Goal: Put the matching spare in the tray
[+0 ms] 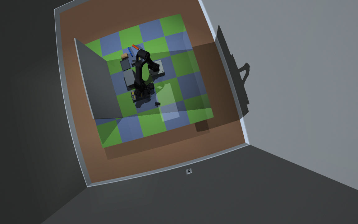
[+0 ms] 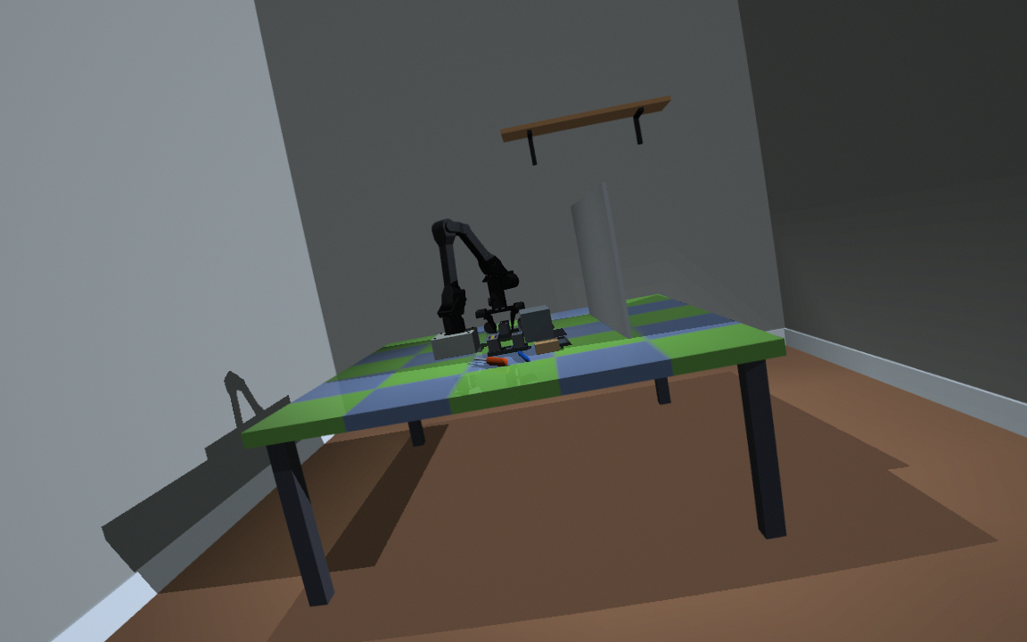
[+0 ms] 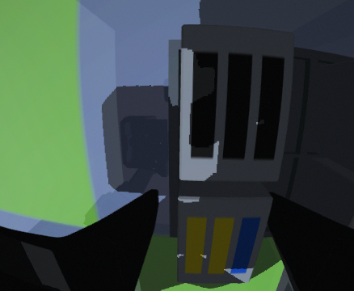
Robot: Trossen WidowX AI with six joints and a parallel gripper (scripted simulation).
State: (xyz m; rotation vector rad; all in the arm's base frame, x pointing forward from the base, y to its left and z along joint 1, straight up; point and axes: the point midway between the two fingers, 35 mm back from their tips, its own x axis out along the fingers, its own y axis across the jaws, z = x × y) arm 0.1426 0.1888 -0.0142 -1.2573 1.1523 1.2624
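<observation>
My gripper (image 3: 212,199) (image 2: 503,321) is open and empty, pointing down over the rack. Its fingertips are on either side of a dark grey unit (image 3: 229,170) with three black slots on top and two yellow stripes and one blue stripe on a lower face. This unit stands at the end of a dark rack (image 3: 298,129) (image 1: 143,98). Parts of further units show at the wrist view's right edge. More small units (image 1: 133,63) stand on the arm's far side. A shallow dark grey square (image 1: 125,64) beside them looks like the tray. The part code on the unit between my fingertips reads yellow, yellow, blue.
A grey box (image 1: 129,77) (image 2: 536,323) stands beside the rack. A tall grey panel (image 1: 96,83) (image 2: 601,263) rises beyond it. An orange screwdriver (image 1: 135,47) (image 2: 497,361), a blue pen (image 1: 130,51) and a tan block (image 1: 124,55) (image 2: 546,347) lie nearby. A small black object (image 1: 157,104) lies near the rack.
</observation>
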